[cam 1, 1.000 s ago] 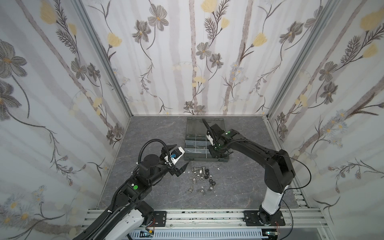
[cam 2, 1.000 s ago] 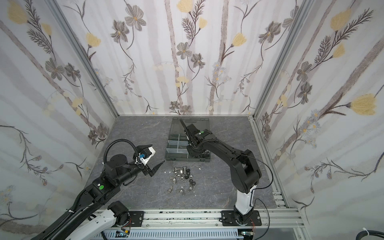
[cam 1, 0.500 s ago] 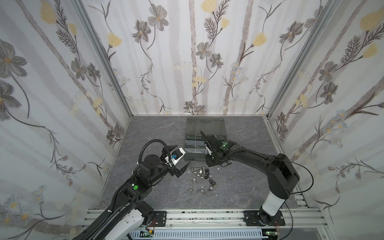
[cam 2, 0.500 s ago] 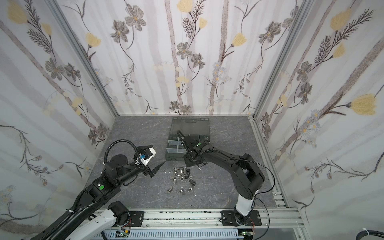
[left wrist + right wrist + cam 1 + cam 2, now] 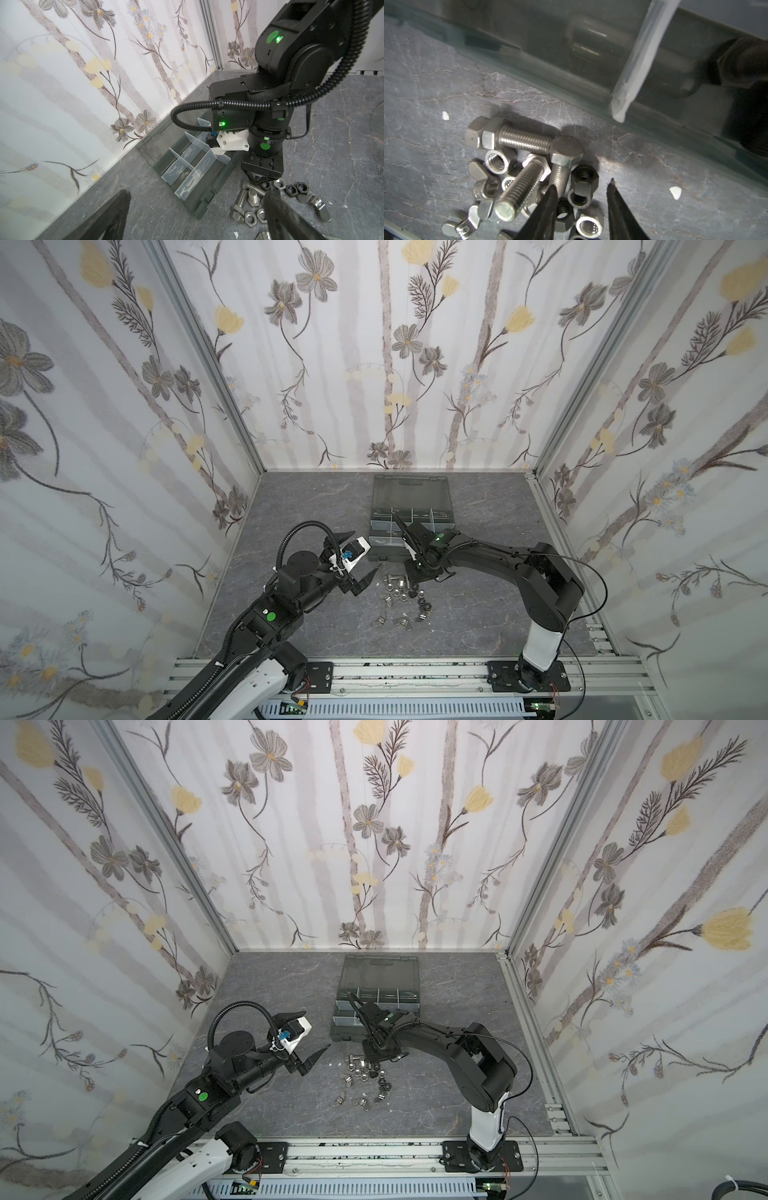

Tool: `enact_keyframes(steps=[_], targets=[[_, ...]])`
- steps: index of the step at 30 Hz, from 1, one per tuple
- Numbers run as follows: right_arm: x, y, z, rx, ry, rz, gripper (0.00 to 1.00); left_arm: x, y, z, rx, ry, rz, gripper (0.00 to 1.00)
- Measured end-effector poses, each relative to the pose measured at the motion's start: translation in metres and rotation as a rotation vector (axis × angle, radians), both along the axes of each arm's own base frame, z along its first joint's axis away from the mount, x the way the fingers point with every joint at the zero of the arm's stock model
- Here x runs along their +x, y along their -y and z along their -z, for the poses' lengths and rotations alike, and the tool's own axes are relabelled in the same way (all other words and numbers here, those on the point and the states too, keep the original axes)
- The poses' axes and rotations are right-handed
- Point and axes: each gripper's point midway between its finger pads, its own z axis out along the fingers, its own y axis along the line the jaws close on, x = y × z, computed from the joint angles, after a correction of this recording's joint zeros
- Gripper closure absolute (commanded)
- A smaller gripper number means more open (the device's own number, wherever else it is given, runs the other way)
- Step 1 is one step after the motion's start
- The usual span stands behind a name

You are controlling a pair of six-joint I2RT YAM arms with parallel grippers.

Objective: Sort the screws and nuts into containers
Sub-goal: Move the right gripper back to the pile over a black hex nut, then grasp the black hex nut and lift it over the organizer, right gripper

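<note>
Just beside case (image 5: 542, 62) edge, right gripper (image 5: 582, 182)

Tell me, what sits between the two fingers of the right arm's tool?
Black nuts lie between the right tool's fingers, with a silver nut nearer the camera; the right wrist view shows it.

Tight: case wall (image 5: 220, 182) nr screws (image 5: 525, 139)

Left arm (image 5: 291, 597) and right arm (image 5: 498, 560) are matte black with round green stickers (image 5: 271, 617), ribbed black cable hose (image 5: 305, 524) and white base links (image 5: 540, 649). Left gripper (image 5: 199, 190) has pointy black fingers (image 5: 278, 212); the white camera bracket (image 5: 359, 548) looks 3D-printed, I think.
</note>
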Motion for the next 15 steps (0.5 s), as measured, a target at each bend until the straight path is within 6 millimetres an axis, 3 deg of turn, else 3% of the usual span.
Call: enact_keyframes(steps=[7,15], targets=[[-0.007,0.007,0.017,-0.031,-0.027,-0.001,0.62,-0.001,0.000,0.001,-0.001,0.002,0.000,0.00],[-0.005,0.005,0.022,-0.032,-0.024,-0.004,0.63,-0.001,-0.001,0.003,0.002,0.000,-0.001,0.00]])
